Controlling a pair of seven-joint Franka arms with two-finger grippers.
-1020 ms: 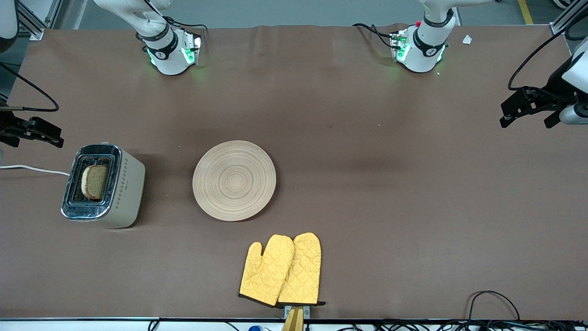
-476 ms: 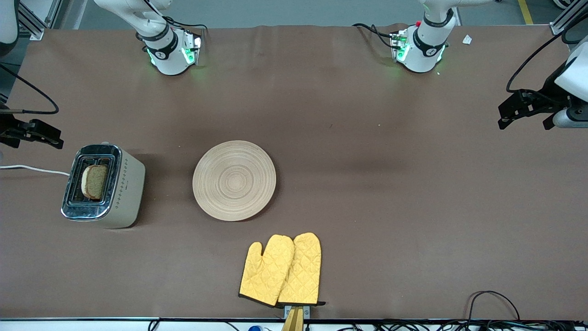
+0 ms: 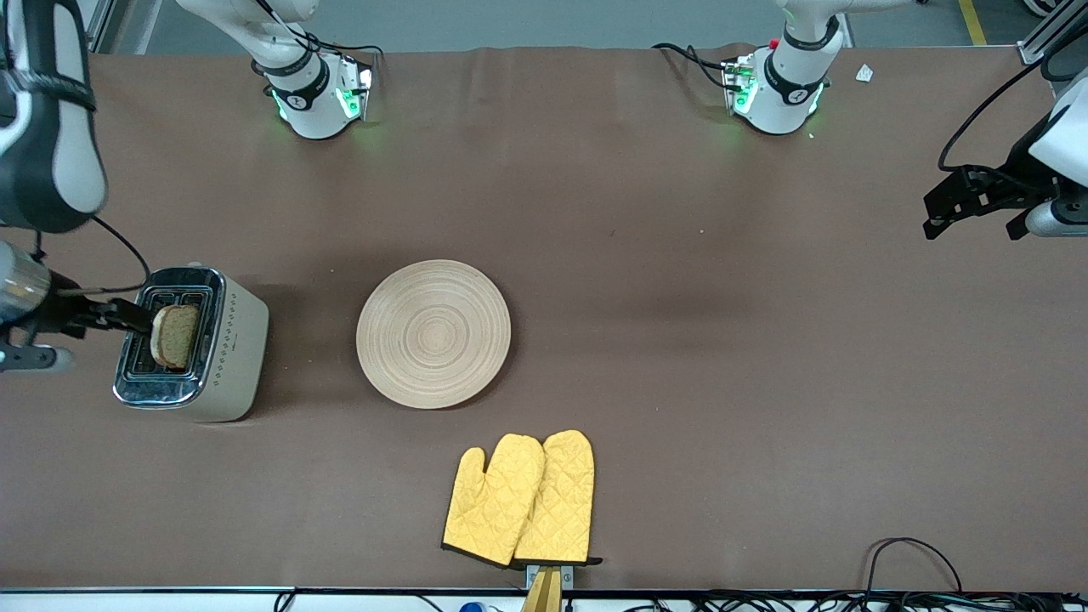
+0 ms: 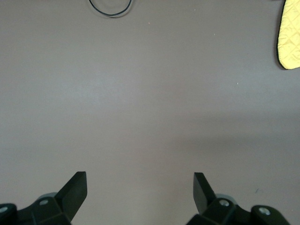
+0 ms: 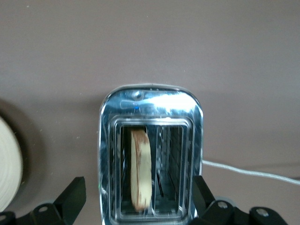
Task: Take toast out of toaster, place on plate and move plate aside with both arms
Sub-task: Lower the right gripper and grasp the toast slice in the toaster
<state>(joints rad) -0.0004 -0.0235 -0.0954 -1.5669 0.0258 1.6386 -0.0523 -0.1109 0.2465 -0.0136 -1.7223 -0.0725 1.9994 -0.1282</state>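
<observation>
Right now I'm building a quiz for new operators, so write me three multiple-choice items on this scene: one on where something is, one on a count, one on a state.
1. Where is the toast?
A. In a slot of the toaster
B. On the plate
C. On the oven mitts

2. How many oven mitts lie on the table?
A. One
B. Two
C. Four

3. How does the right gripper stand?
A. Shut on the toast
B. Shut on the plate
C. Open over the toaster

Answers:
1 A: the slice stands on edge in one slot, seen in the front and right wrist views.
2 B: two yellow mitts lie side by side, nearer the front camera than the plate.
3 C: its fingers stand apart on either side of the toaster top, touching nothing.
</observation>
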